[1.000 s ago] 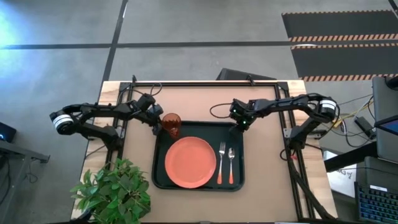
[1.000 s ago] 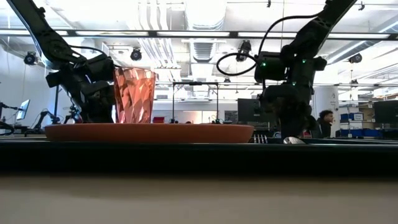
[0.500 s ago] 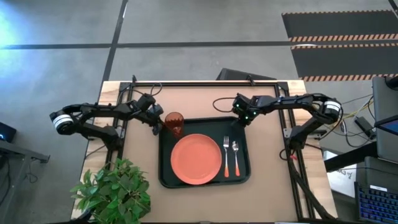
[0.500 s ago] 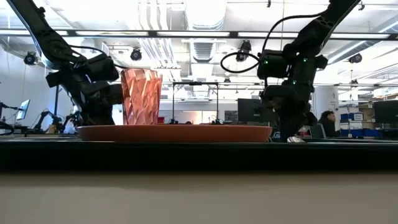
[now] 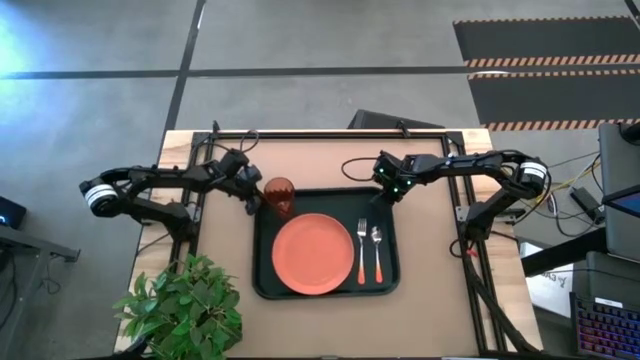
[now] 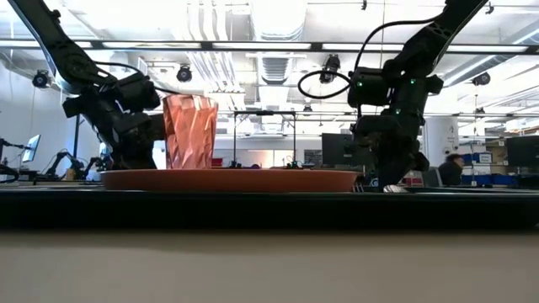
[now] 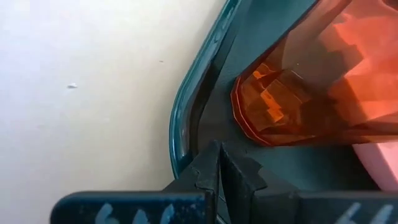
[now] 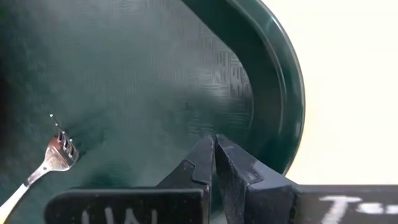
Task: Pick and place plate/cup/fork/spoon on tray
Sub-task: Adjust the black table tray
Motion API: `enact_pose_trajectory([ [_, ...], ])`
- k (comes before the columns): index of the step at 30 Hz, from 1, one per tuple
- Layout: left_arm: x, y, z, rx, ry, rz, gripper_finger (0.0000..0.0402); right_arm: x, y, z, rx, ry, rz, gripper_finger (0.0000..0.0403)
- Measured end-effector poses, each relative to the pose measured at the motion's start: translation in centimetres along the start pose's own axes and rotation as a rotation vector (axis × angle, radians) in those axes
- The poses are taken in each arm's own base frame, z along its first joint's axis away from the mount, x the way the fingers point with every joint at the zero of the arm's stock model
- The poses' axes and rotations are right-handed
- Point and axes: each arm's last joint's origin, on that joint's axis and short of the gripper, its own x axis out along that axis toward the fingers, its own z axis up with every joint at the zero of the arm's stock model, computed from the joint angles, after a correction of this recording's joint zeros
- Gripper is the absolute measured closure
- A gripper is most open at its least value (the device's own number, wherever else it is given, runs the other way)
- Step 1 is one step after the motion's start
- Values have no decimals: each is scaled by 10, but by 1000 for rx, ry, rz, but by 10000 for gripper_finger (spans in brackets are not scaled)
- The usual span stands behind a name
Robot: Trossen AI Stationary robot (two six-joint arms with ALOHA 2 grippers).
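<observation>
**Both pincers closed at tray corners**

Tray on desk holds plate, cup, fork, spoon. Left pincer and right pincer closed, empty. Low view shows just the tips of fork, spoon above rim.

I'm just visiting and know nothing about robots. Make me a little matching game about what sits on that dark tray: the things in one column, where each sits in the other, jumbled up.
Seen from above.

Things:
1. plate
2. cup
3. fork
4. spoon

Places on the tray:
A. far left corner, next to the left tool
B. nearest the tray's right rim
C. middle of the tray, the widest thing
D. between the plate and the other utensil

Pairs: 1-C, 2-A, 3-D, 4-B
</observation>
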Motion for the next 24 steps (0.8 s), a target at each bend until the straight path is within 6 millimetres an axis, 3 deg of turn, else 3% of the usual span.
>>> enact_pose_trajectory([
  [24,-2,6,3,2,-41,36,402,-2,-5,5,0,-32,-1,394],
])
